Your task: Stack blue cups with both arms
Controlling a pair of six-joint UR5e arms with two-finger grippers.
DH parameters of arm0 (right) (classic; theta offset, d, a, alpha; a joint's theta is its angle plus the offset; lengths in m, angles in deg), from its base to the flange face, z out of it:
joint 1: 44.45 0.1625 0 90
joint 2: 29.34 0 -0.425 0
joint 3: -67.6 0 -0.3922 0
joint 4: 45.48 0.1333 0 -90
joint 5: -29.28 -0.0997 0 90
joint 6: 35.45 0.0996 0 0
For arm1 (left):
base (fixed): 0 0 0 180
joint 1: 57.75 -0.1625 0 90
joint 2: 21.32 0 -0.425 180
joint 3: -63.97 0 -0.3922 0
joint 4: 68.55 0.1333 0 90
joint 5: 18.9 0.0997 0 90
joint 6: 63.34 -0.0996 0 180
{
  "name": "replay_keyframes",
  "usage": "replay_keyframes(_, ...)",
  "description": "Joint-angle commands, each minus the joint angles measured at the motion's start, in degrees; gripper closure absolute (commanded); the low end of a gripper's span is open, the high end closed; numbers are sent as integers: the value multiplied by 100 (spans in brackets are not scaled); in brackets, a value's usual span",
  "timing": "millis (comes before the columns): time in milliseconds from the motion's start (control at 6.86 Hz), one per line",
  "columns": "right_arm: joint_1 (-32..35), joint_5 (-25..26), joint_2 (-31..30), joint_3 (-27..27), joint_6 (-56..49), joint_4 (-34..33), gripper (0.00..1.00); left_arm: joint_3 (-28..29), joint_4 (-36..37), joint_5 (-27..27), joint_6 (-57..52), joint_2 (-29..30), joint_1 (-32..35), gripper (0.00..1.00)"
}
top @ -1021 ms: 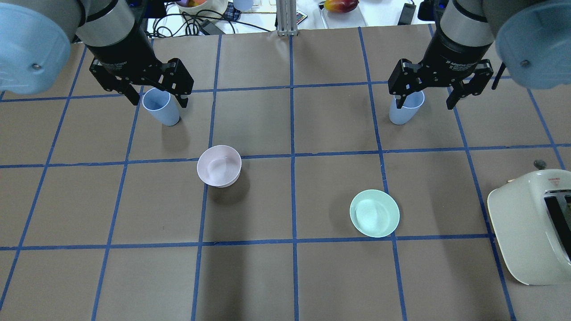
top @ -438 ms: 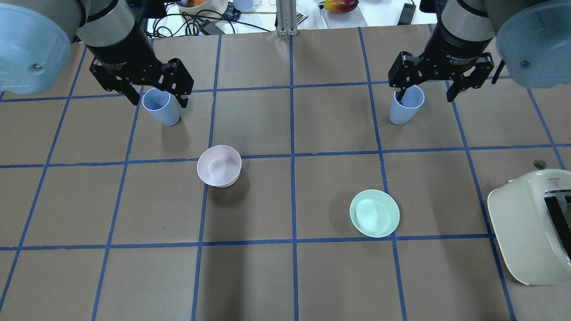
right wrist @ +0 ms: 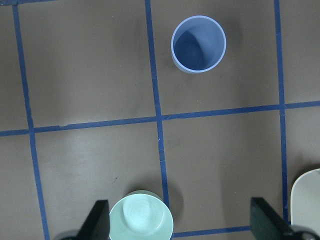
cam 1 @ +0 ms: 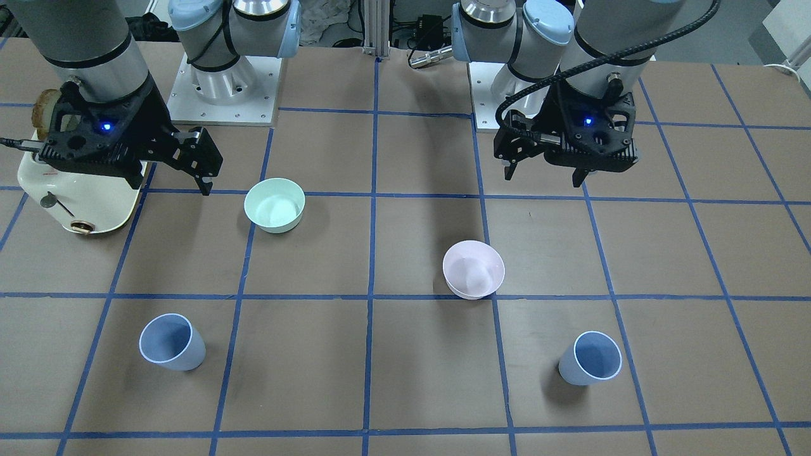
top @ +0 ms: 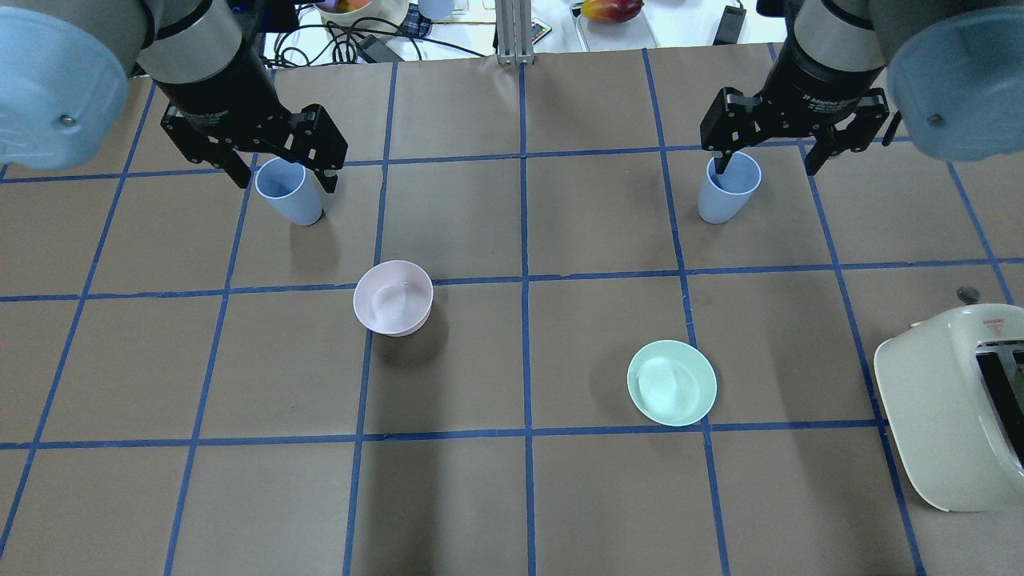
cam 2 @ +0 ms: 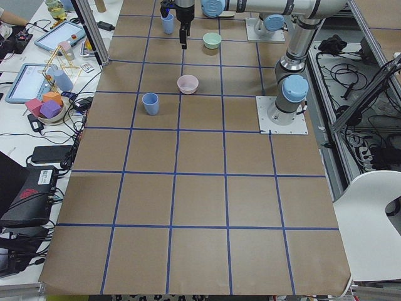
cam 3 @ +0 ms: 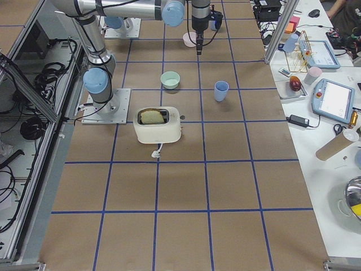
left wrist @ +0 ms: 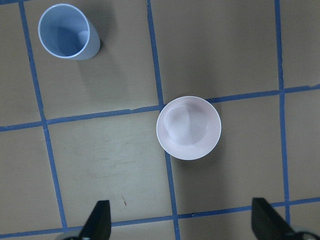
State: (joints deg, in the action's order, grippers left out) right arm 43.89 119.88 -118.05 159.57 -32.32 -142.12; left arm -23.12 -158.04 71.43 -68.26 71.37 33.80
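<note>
Overhead exterior view: the right gripper (top: 768,166) sits a little higher in the picture than a second ago, so more of the right cup's (top: 726,190) rim shows beneath its fingers. The left gripper (top: 285,182) has not shifted, nor have the cups or bowls.

Both jaws are spread wide and hold nothing. In the wrist views the fingertips stand at the bottom corners with each cup well ahead of them, upright and mouth up. The front-facing view confirms it: the left gripper (cam 1: 543,177) and right gripper (cam 1: 171,185) hang high, well apart from the left cup (cam 1: 592,358) and right cup (cam 1: 171,342).

The left cup (top: 288,192) and the right cup stand well apart in the same row of squares, one row in from the table's (top: 592,96) far edge. A stretch of brown paper crossed by blue tape lines (top: 524,240) runs between them. The pink bowl (top: 393,298) lies nearer the robot than the left cup, the mint bowl (top: 671,382) nearer still, below the right cup. A toaster (top: 952,408) sits at the picture's right edge.
</note>
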Motion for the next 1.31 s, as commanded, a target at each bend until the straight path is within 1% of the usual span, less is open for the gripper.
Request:
replay_keyframes(0,-1,-7,12,-3,-5,14,0,-1,1,2,8,3,-6,0)
replay_keyframes(146,-27,19,21,-4,-23,-3,0,8,10,-7,8,3,-15,0)
replay_keyframes(583,-360,134,442,-83,-110,-38,0,-1,10,2,8,3,-15,0)
replay_keyframes(729,-431,125,582,-126,-415,-82,0,-1,10,2,8,3,-15,0)
replay_keyframes(875,-457,116,714,-248,-532,-169,0,-1,19,2,8,12,-15,0)
replay_keyframes(1021,-466,125,1081,-476,-568,-362,0,-1,19,2,8,21,-15,0)
replay_keyframes(1167,-597,73,1520,-852,-585,-398,0,8,28,-7,8,30,-15,0)
